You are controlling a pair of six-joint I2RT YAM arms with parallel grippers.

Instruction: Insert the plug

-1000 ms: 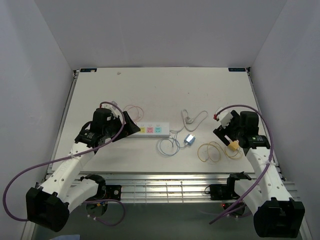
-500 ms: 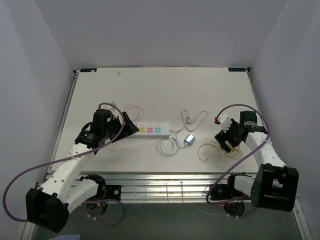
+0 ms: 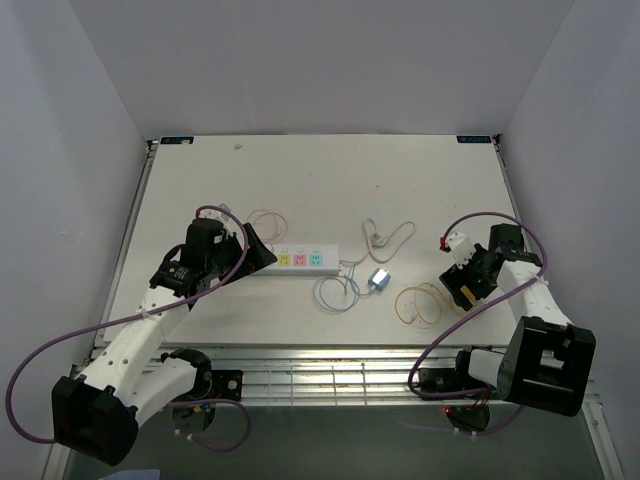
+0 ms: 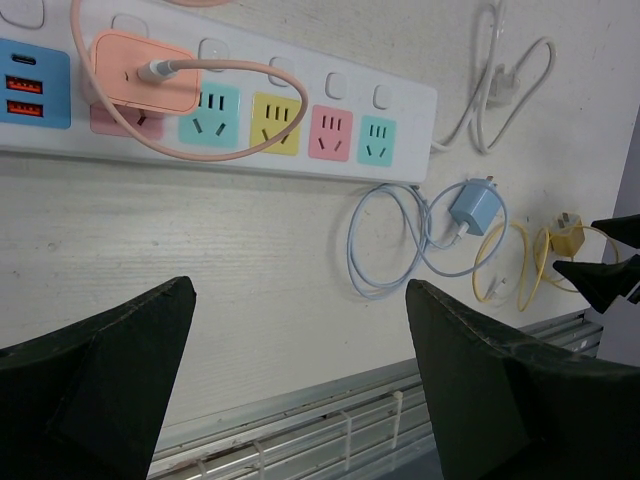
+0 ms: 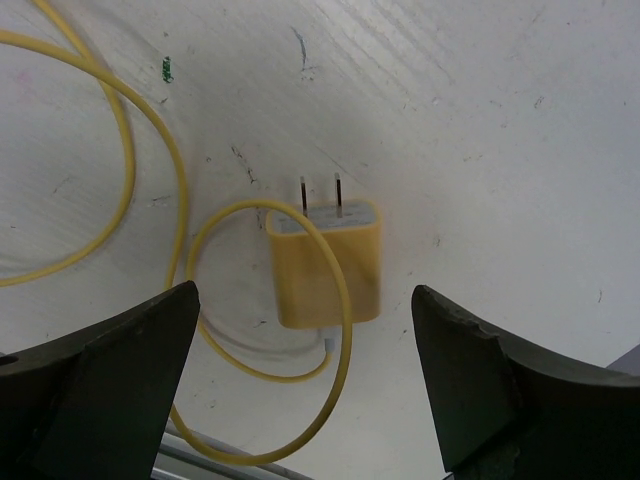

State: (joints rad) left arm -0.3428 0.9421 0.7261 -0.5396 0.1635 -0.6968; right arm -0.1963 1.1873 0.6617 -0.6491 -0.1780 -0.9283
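The white table [image 3: 330, 180] carries a long power strip [image 3: 300, 260] left of centre, lying left to right, with a pink adapter [image 4: 140, 72] plugged in towards its left end and a row of coloured sockets [image 4: 270, 118] free to the right of that. The left gripper [image 4: 298, 290] hangs just on the near side of the strip's left end, jaws wide apart and holding nothing. The right gripper [image 5: 303, 295], over at the near right of the table, is also spread wide and empty, poised above the yellow plug [image 5: 325, 265] (the thing to insert, by my reading, since this arm is lined up on it). The plug lies flat on the table, well apart from the strip and to its right, with a blue plug [image 3: 379, 278] and loops of cable between them. From the right wrist it sits almost centred in the gap, its long axis running along the fingers [image 5: 100, 380], not across them, so its two side faces are the ones they would meet. A loop of its yellow cable [image 5: 180, 200] crosses the body and could get pinched too. The two prongs [image 5: 320, 192] point away from the wrist. The right arm is plainly the nearer; I judge the next move to be straight down and close
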